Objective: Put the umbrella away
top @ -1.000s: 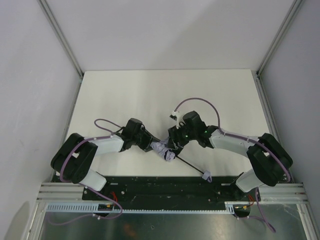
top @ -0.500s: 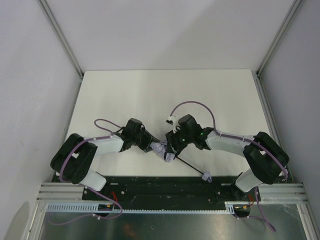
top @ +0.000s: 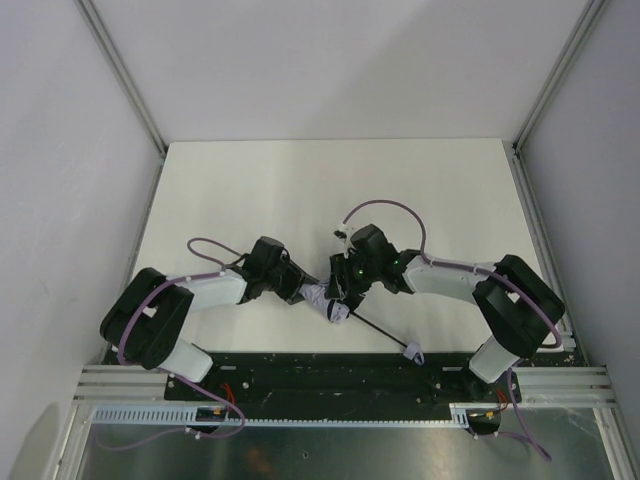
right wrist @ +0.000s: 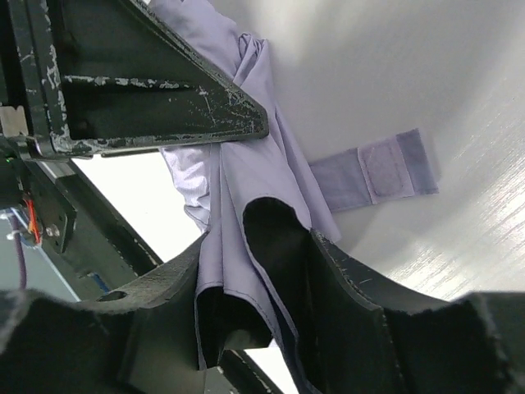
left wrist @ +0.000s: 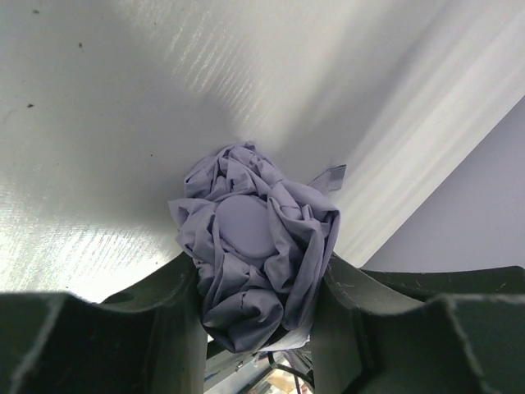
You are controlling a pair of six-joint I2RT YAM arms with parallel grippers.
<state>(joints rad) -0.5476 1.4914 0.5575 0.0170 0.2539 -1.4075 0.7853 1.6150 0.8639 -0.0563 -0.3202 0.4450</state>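
Compact umbrella (top: 332,310): lying near table (top: 300,190) front edge, shaft (top: 375,331) extended. Left gripper (left wrist: 256,275): clamped on bunched canopy (left wrist: 246,226). Right gripper (right wrist: 261,246): closing on loose fabric. Advised: hold canopy squeezed, gather folds tight before wrapping closure strap (right wrist: 373,174).

The right claw (right wrist: 258,275) straddles the crumpled canopy of the pale lavender-grey folding umbrella (right wrist: 258,123). Its dark plastic fingers (right wrist: 369,304) flank the cloth, but whether they pinch it cannot be told. A scratched, black, triangular metal frame (right wrist: 148,90) overlaps the fabric's upper part. A lavender fastening strap (right wrist: 373,172) with a stitched patch lies flat on the white desk (right wrist: 426,74).
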